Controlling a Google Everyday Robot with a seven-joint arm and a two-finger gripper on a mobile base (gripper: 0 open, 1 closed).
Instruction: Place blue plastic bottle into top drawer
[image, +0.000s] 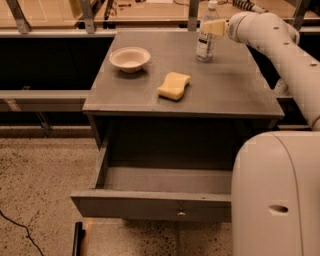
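While the top drawer (140, 205) hangs pulled out and open at the near side of the grey cabinet (225, 90), the blue plastic bottle (205, 47) stands upright on the cabinet's top, at the far edge and right of centre. The gripper (208, 28) is level with the bottle's upper part, reaching in from the right and overlapping it; whether it has closed on the bottle cannot be told. The white arm (280, 45) runs back to the right. Left of the bottle sits a pale bowl (129, 58), and nearer, at the middle of the top, lies a yellow sponge (174, 85). A small round knob (181, 215) marks the drawer's front panel. The robot's white body (277, 195) fills the near right corner.
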